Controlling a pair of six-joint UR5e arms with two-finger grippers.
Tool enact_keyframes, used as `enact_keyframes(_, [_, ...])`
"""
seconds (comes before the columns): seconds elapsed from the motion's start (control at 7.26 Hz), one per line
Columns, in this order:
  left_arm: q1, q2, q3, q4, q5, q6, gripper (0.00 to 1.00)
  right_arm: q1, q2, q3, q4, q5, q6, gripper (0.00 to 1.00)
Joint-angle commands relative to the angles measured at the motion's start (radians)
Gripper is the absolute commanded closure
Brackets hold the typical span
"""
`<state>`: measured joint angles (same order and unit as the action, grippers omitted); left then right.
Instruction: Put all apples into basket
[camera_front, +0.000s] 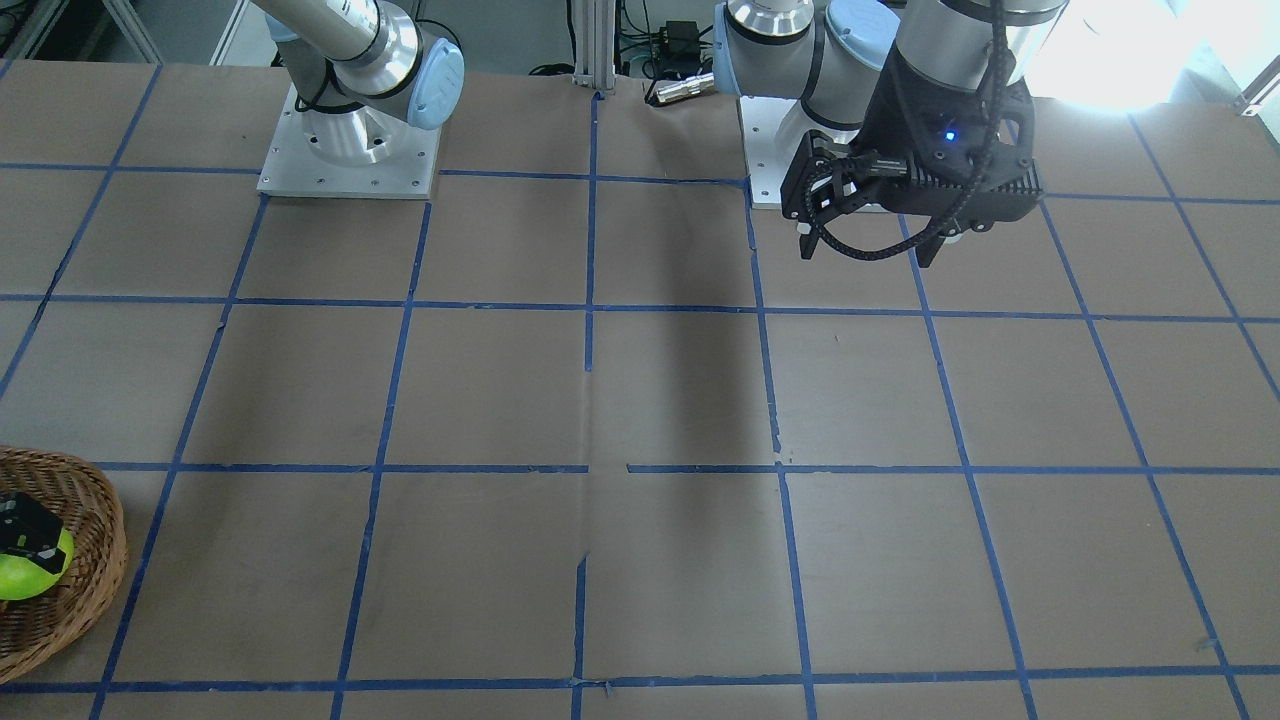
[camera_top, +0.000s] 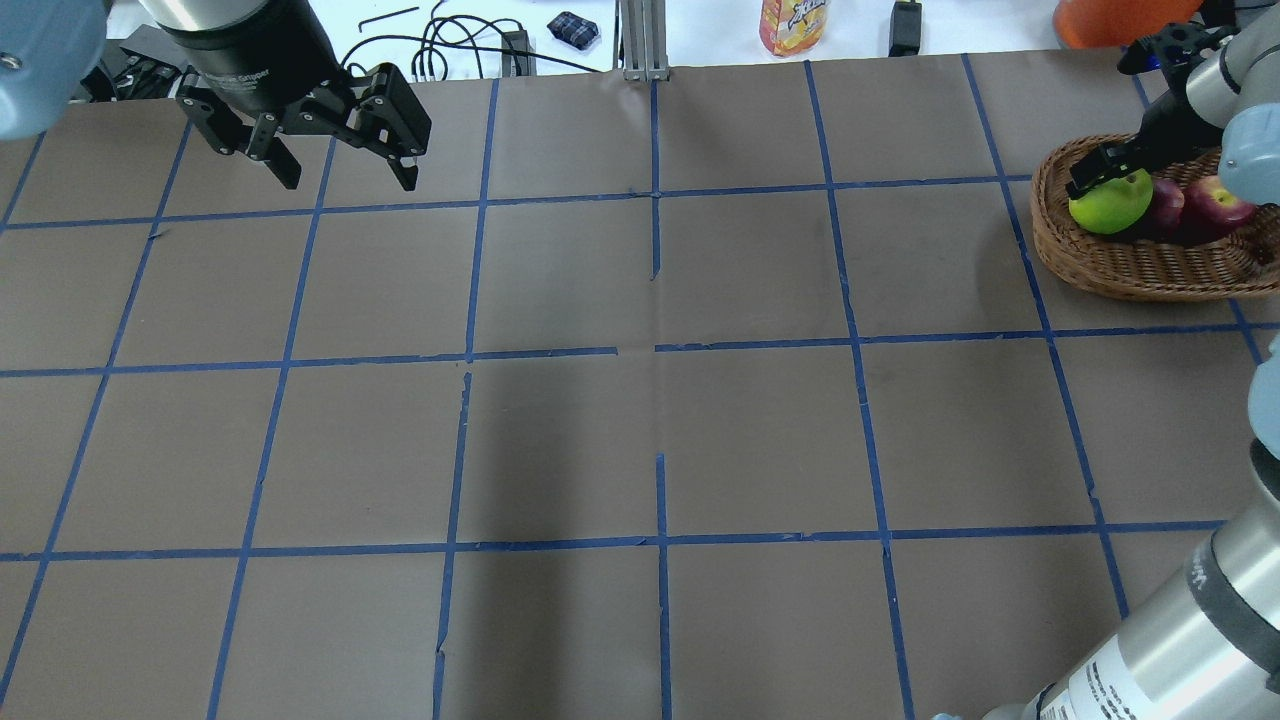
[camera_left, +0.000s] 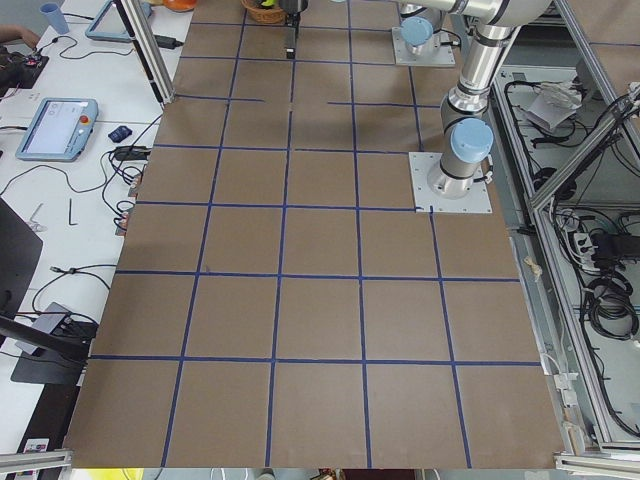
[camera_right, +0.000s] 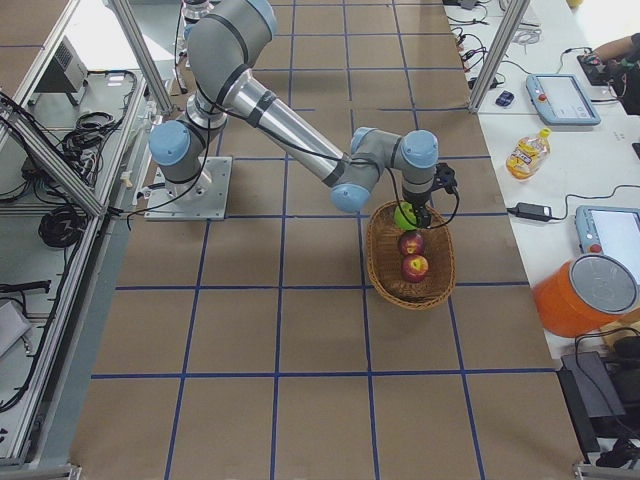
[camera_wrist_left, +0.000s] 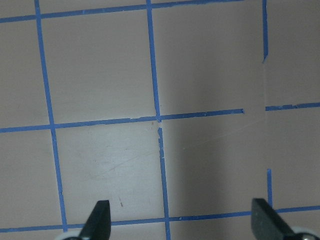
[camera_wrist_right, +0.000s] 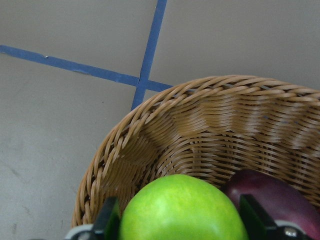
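The wicker basket stands at the far right of the table. In it lie the maroon apple and the red apple. My right gripper reaches into the basket, with its fingers opening around the lime green apple. The right wrist view shows this green apple between the fingers, over the basket's inner wall, with the maroon apple beside it. My left gripper hangs open and empty above the far left of the table.
Off the table's far edge stand a drink bottle and an orange bucket, with cables nearby. The arm bases are bolted to the table on the robot's side. Blue tape lines grid the brown tabletop.
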<state>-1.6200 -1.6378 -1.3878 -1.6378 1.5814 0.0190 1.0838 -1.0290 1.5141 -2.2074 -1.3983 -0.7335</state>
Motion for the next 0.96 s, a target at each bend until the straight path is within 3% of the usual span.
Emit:
enact_keyframes(0.0, [0.003, -0.017, 0.004, 0.006, -0.004, -0.004, 0.00, -0.004, 0.001, 0.003, 0.005, 0.007, -0.033, 0.00])
enact_keyframes(0.28, [0.000, -0.014, 0.007, 0.006, -0.006, -0.004, 0.00, 0.004, -0.047, 0.000, 0.015, 0.030, -0.032, 0.00])
enact_keyframes(0.55, [-0.001, -0.026, 0.006, 0.006, -0.004, -0.004, 0.00, 0.068, -0.167, -0.012, 0.185, 0.018, 0.006, 0.00])
enact_keyframes(0.83, [0.000, -0.020, 0.007, 0.006, -0.004, -0.002, 0.00, 0.175, -0.254, -0.046, 0.358, -0.045, 0.258, 0.00])
